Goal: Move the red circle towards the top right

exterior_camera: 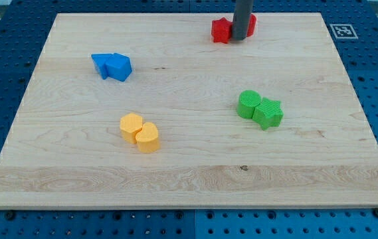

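Two red blocks lie close together near the top edge of the board. One shows left of the rod; the other peeks out at the rod's right. The one at the right is the circle, though the rod hides much of it. My tip stands between and just in front of the two red blocks, touching or nearly touching them.
Two blue blocks sit together at the upper left. A yellow hexagon and a yellow heart-like block sit left of centre. A green circle and a green star sit at the right. The board's top edge is close to the reds.
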Controlling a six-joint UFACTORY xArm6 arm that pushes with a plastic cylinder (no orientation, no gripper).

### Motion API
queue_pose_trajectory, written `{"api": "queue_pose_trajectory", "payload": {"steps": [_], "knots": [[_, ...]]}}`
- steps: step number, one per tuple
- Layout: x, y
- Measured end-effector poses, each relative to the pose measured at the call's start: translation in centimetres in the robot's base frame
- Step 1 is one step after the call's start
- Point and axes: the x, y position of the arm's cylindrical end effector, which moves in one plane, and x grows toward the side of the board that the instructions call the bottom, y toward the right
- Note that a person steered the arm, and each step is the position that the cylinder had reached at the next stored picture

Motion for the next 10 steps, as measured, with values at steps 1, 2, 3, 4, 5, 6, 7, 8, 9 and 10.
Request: {"api": "queue_pose_trajectory", "payload": {"steps": [1, 2, 3, 4, 5, 6, 7, 8, 9, 10], "knots": [[0.0, -2.9], [-1.4, -4.2], [-2.3, -0.9], [-1.8, 4.4], [-1.7, 6.8], [-0.7, 6.8], [-1.0, 7.2], [-1.4, 5.7], [-3.1, 5.9], [-3.3, 8.9]]}}
